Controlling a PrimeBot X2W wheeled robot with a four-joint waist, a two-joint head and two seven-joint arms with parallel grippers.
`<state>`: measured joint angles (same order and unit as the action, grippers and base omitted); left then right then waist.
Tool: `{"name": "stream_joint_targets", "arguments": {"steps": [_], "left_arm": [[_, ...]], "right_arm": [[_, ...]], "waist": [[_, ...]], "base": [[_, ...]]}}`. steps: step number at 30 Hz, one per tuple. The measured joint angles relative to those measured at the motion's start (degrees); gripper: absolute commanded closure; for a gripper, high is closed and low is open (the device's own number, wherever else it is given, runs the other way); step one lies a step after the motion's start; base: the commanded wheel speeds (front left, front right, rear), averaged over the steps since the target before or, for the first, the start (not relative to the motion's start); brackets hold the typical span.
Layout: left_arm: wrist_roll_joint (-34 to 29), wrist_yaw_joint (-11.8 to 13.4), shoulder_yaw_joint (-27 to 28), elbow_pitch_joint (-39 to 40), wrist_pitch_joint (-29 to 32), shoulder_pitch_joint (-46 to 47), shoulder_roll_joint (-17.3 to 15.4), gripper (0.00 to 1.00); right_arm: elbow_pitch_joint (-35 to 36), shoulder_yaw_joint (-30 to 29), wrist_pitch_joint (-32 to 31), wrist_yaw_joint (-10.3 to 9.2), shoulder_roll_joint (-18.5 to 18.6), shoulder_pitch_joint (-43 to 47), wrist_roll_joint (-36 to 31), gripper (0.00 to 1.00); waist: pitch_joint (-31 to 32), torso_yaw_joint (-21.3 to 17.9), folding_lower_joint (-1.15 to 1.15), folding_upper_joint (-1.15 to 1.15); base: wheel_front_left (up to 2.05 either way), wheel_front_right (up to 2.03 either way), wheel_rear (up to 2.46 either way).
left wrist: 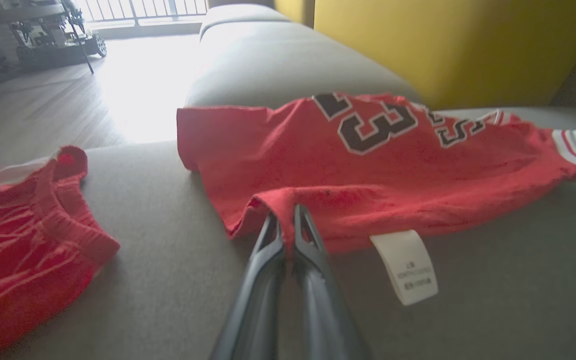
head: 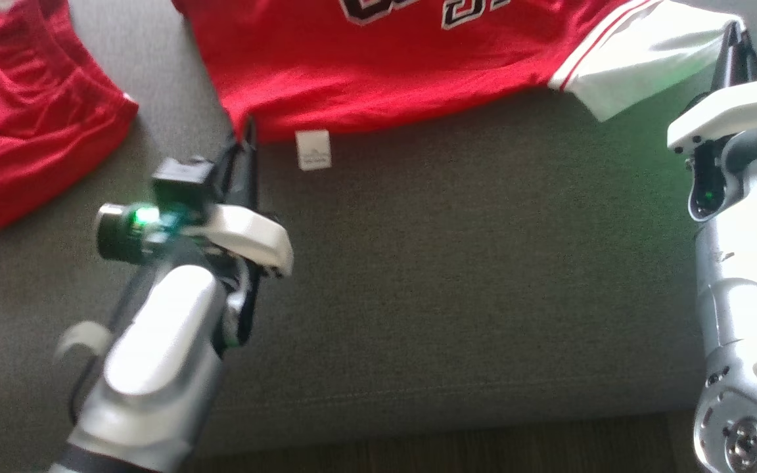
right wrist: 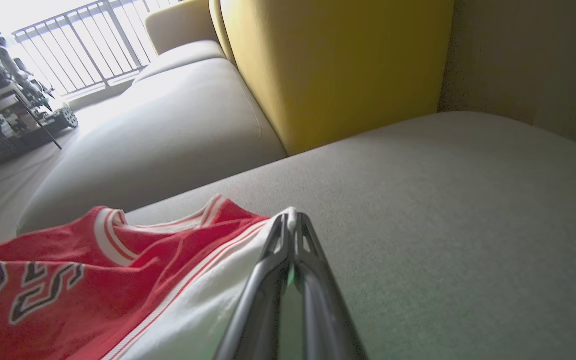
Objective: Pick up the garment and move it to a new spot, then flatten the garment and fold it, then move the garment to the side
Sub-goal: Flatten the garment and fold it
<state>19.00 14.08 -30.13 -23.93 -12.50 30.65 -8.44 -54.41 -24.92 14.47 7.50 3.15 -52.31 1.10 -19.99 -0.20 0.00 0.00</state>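
Left arm: silver forearm low in the head view, ending in the left gripper [head: 247, 135]. Its two long dark fingers are pinched together on the near edge of the red knit shirt with black-and-white lettering [head: 385, 72], and the left wrist view shows a small fold of red cloth standing up between the tips.
Right arm: pale forearm at the right edge, with the right gripper [head: 737, 36] closed on the outer edge of the shirt's white sleeve [head: 648, 56]. A sliver of white shows between the tips.
Why two grips: one hold on the near edge and one far across at the sleeve (a wide spread) would let the cloth be drawn taut rather than bunched, which suits flattening.
Shirt: lying lettering-up on the grey woven sofa seat [head: 451, 276], mostly smooth but rumpled near the left grip. Its far part runs off the top of the head view.
Tag: small white care label [head: 313, 149] pokes out from under the shirt's edge, flat on the seat, just beside the left fingers but apart from them.
Other cloth: crumpled red mesh garment [head: 23, 112] well to the left on the same seat; neither gripper touches it.
Backrest: yellow back cushion [right wrist: 333, 65] behind the seat, which limits how far back the shirt can go.
Stage, as I judge it: flattening in hand, no fold made yet.
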Motion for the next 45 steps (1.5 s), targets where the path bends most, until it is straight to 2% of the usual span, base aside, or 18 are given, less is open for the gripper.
{"name": "stream_joint_targets", "arguments": {"steps": [4,8,11,13,15,20,24,28,32,37,39,40,45], "left_arm": [[3.23,-1.79,2.59,5.2,0.02,-0.15,-1.49,1.0],[4.81,-3.1,4.02,10.21,2.9,0.36,-4.17,1.0],[9.83,-3.53,7.51,14.13,5.89,1.47,-4.21,1.0],[12.1,-3.79,9.47,16.18,7.39,3.29,-4.38,1.0],[13.52,-3.98,10.81,18.2,9.24,5.05,-4.75,1.0],[14.08,-3.97,11.32,22.41,13.41,7.86,-6.8,1.0],[15.7,-3.79,12.12,24.81,16.42,9.44,-6.97,1.0],[16.59,-2.41,12.95,24.98,18.71,11.94,-7.13,1.0],[20.6,-1.97,14.56,21.31,22.84,14.5,-6.86,1.0],[23.65,-2.04,15.97,13.4,27.57,23.96,-5.97,1.0],[23.09,-2.16,15.79,8.99,28.76,30.84,-6.06,1.0],[23.09,-2.16,15.79,8.99,28.76,30.84,-6.06,1.0],[19.26,-3.49,13.99,-3.38,27.66,48.49,-5.26,1.0]], "right_arm": [[5.09,3.63,0.0,0.0,0.0,1.29,5.75,1.0],[9.84,6.58,0.0,0.0,0.03,1.3,9.35,1.0],[14.21,9.26,0.0,0.0,0.03,1.23,12.26,1.0],[15.84,11.55,-0.01,0.0,0.1,1.05,20.27,1.0],[18.18,12.5,-0.02,0.0,0.09,1.12,23.46,1.0],[27.64,12.47,-2.49,0.0,0.14,0.52,23.4,1.0],[34.14,11.44,-7.86,0.0,0.22,-0.54,19.57,1.0],[37.55,9.91,-13.38,0.0,0.44,-2.66,15.38,1.0],[36.64,9.48,-18.4,0.0,0.49,-6.31,14.05,1.0],[30.58,8.38,-19.39,0.0,0.48,-15.98,10.51,1.0],[27.1,8.53,-17.64,0.0,0.54,-22.0,6.2,1.0],[27.1,8.53,-17.64,0.0,0.54,-22.0,6.2,1.0],[16.3,7.06,-11.03,0.0,0.55,-37.25,1.38,1.0]], "waist": [[3.27,-1.11,0.0,0.0],[7.28,-2.21,0.0,0.0],[10.46,-2.95,0.0,0.0],[12.67,-3.39,0.0,0.0],[14.82,-3.83,0.0,0.0],[18.85,-5.24,0.0,0.0],[20.24,-6.44,0.0,0.0],[20.14,-6.94,0.0,0.0],[18.58,-7.0,0.0,0.0],[13.69,-7.28,0.0,0.0],[10.9,-7.49,0.0,0.0],[10.9,-7.49,0.0,0.0],[3.21,-7.91,0.0,0.0]], "base": [[0.0,0.0,0.0],[0.0,0.0,0.0],[0.0,0.0,0.0],[0.0,0.0,0.0],[0.0,0.0,0.0],[0.0,0.0,0.0],[0.0,0.0,0.0],[0.0,0.0,0.0],[0.0,0.0,0.0],[0.0,0.0,0.0],[0.0,0.0,0.0],[0.0,0.0,0.0],[0.0,0.0,0.0]]}}
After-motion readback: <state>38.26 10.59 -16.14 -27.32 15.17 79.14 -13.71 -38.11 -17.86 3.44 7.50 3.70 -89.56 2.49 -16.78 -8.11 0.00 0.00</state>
